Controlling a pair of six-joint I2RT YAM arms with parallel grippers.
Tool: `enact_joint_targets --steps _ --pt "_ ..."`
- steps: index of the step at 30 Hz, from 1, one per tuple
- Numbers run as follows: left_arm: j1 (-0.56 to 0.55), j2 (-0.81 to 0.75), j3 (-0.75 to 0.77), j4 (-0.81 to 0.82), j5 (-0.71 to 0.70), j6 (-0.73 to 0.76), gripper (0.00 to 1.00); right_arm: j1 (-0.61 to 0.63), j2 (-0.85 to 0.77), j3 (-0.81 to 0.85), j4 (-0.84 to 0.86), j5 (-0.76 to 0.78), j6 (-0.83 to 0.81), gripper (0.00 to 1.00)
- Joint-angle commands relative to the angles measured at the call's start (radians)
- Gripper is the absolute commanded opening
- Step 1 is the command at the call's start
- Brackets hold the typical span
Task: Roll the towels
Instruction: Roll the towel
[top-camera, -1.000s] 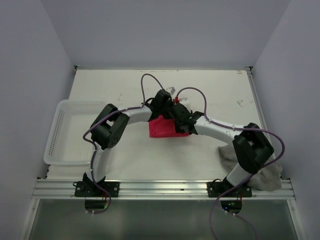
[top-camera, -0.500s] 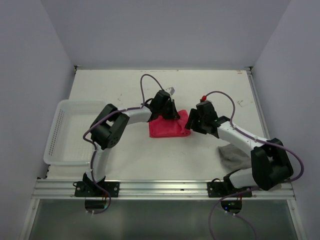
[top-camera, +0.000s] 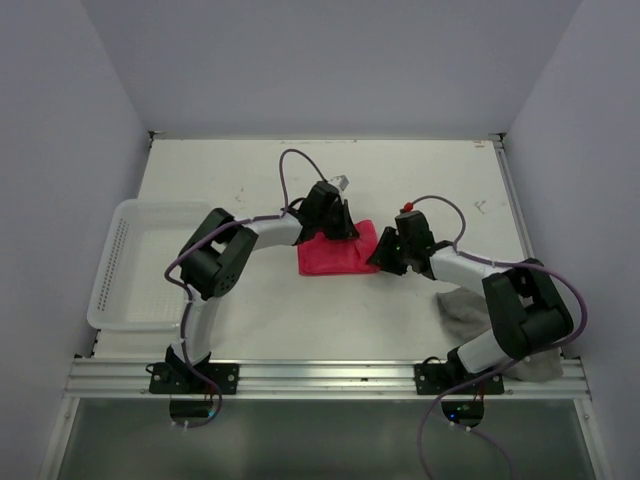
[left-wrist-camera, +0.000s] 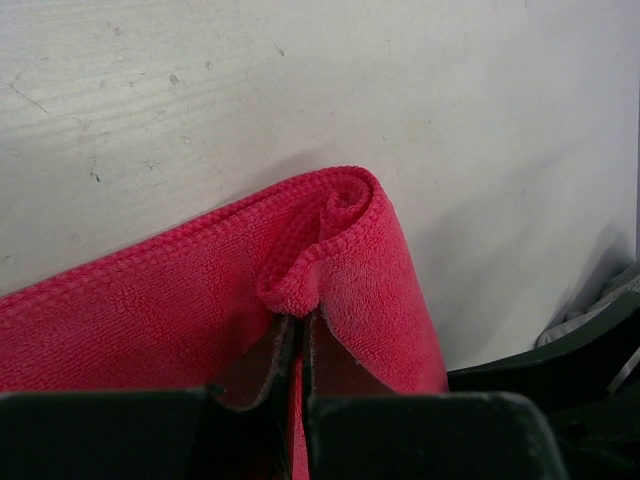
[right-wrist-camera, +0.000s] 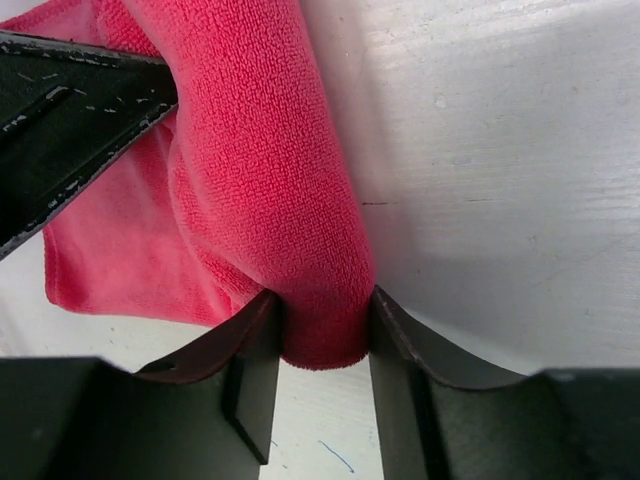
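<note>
The pink towel (top-camera: 338, 254) lies mid-table with its right edge rolled up. My left gripper (top-camera: 336, 226) stands at the far end of that edge, shut on a fold of the pink towel (left-wrist-camera: 150, 310); in the left wrist view its fingertips (left-wrist-camera: 297, 325) pinch the cloth just below the curled end. My right gripper (top-camera: 381, 256) is at the roll's near end, and the right wrist view shows its jaws (right-wrist-camera: 322, 305) pressed on both sides of the rolled pink towel (right-wrist-camera: 250, 150). The grey towel (top-camera: 465, 308) lies crumpled at the near right, partly under the right arm.
A white perforated basket (top-camera: 120, 250) sits at the table's left edge. One finger of the left gripper (right-wrist-camera: 70, 110) crosses the top left of the right wrist view. Grey walls enclose the table on three sides.
The right gripper moved off the towel to the right, then came down and is now closing on the roll's near end. The left gripper held still.
</note>
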Motion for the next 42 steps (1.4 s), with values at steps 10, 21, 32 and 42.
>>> enact_joint_targets --steps 10,21,32,42 --pt "0.058 -0.117 0.006 -0.001 -0.04 0.047 0.22 -0.001 -0.029 0.05 -0.079 0.037 -0.122 0.0" --pt "0.085 -0.2 -0.016 0.002 -0.021 0.033 0.3 0.175 0.023 0.266 -0.326 0.411 -0.298 0.0" --pt "0.076 -0.187 -0.042 0.037 0.006 0.002 0.28 0.394 0.164 0.378 -0.453 0.804 -0.315 0.0" --pt "0.047 -0.156 -0.049 0.123 0.034 -0.041 0.27 0.508 0.286 0.472 -0.533 0.945 -0.282 0.0"
